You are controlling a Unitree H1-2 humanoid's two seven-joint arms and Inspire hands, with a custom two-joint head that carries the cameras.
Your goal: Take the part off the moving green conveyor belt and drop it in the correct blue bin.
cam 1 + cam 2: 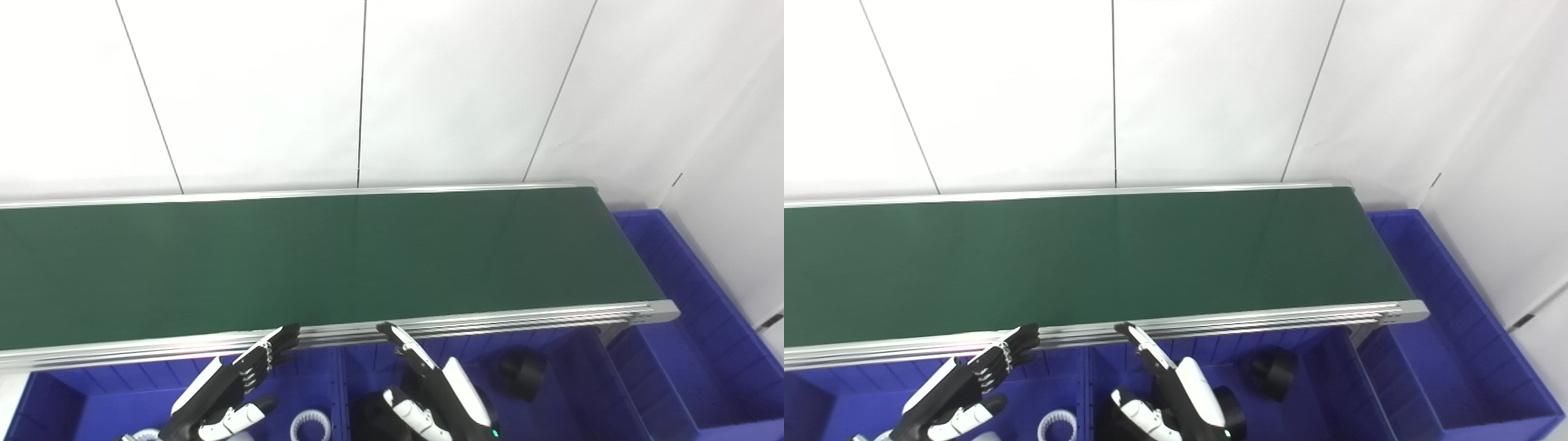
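Observation:
The green conveyor belt (318,257) runs across the picture with no part on it. My left hand (229,386) hovers over the left blue bin (116,392), fingers stretched out together and holding nothing, its fingertips near the belt's front rail. My right hand (435,392) is over the middle blue bin (551,392), also open and empty. A white toothed ring (310,424) lies in the left bin. A black round part (520,370) lies in the middle bin, and another black part (1231,411) sits partly hidden behind my right hand.
A third blue bin (680,318) stands past the belt's right end. The aluminium front rail (490,318) overhangs the bins. White wall panels rise behind the belt, and a white wall stands close on the right.

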